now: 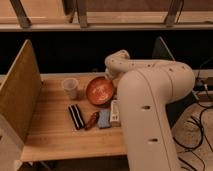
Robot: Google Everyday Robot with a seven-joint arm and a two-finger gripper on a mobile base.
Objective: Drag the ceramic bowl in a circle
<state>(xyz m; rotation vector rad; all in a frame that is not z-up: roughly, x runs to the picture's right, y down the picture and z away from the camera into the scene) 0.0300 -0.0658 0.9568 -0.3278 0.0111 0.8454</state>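
Observation:
The ceramic bowl point(100, 91) is a shallow orange-red round bowl with a pale swirl inside. It is held up above the wooden table point(50, 130) near its back middle, tilted slightly toward the camera. The gripper point(113, 80) is at the bowl's right rim, at the end of the big white arm point(150, 95) that reaches over from the right. The arm hides most of the gripper, and the contact with the rim is not visible.
A small translucent cup point(70, 87) stands left of the bowl. In front lie a black striped object point(76, 116), a brown item point(92, 120), a blue packet point(104, 119) and a white packet point(115, 112). A wooden divider point(20, 95) walls the left side.

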